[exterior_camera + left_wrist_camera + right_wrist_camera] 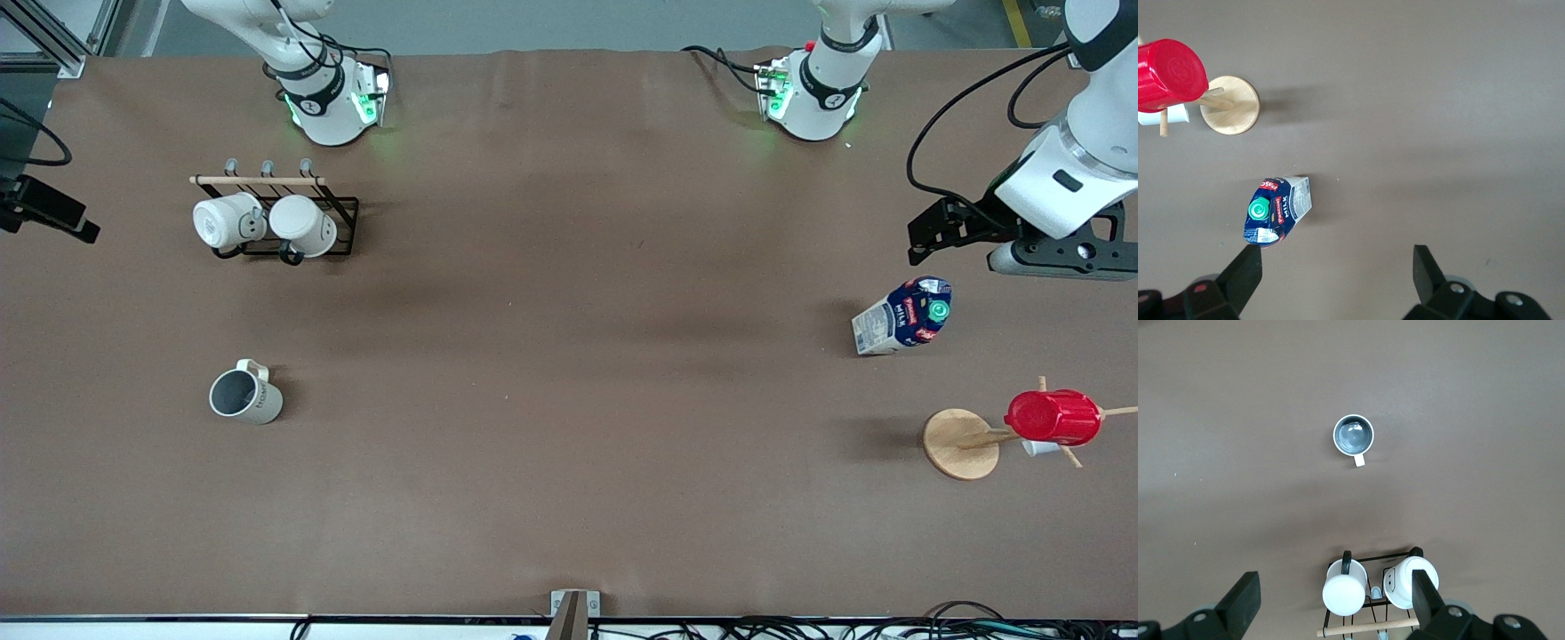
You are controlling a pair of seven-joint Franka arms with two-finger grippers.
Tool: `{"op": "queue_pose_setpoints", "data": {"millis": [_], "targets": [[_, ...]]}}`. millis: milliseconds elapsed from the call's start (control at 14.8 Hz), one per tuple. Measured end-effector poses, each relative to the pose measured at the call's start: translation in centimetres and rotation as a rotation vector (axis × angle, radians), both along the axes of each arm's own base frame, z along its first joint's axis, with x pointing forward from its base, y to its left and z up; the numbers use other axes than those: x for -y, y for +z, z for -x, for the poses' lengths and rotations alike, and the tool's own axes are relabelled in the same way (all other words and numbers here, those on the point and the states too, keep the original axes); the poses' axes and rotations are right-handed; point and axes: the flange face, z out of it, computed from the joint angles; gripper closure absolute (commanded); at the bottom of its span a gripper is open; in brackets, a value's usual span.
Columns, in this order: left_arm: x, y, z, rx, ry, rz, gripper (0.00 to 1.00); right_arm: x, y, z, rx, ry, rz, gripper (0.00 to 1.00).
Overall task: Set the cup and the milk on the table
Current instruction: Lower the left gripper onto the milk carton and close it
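Observation:
The cream-white cup with a grey interior stands upright on the brown table toward the right arm's end; it also shows in the right wrist view. The milk, a carton with a dark blue top and a green cap, stands on the table toward the left arm's end; it also shows in the left wrist view. My left gripper is open and empty, up in the air beside the milk; its hand shows in the front view. My right gripper is open and empty, high over the mug rack.
A black wire rack with a wooden bar holds two white mugs near the right arm's base; it also shows in the right wrist view. A wooden cup tree carries a red cup, nearer the front camera than the milk.

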Motion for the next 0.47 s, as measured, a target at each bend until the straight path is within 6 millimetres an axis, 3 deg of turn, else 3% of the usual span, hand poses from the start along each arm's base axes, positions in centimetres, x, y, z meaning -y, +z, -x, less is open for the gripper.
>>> {"op": "queue_pose_setpoints", "data": {"millis": [472], "targets": [[-0.02, 0.00, 0.06, -0.001, 0.023, 0.001, 0.00, 0.10, 0.01, 0.00, 0.001, -0.001, 0.001, 0.00]]}}
